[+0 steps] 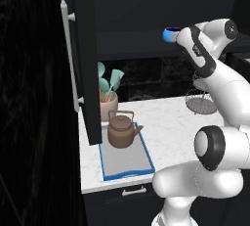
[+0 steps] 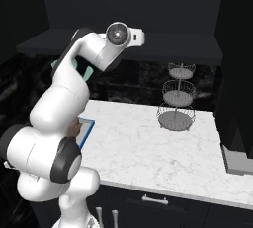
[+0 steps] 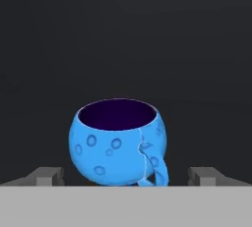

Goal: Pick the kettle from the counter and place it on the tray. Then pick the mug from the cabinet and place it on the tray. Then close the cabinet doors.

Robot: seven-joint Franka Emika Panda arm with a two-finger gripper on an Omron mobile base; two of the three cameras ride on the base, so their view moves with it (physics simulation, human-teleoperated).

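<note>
Blue mug (image 3: 118, 142) sits upright between the spread end effector (image 3: 125, 176) tips.

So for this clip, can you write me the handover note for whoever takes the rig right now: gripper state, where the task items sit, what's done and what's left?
Gripper: open, holding nothing, up at the cabinet shelf with its fingertips on either side of the mug, not closed on it.
Mug: upright on the dark shelf inside the cabinet, handle towards the hand.
Kettle: standing on the tray, at its far end.
Tray: on the counter, near the front edge, below the open left cabinet door.
Done: kettle on tray.
Left: close on the mug, carry it to the tray, then shut the cabinet doors.
</note>
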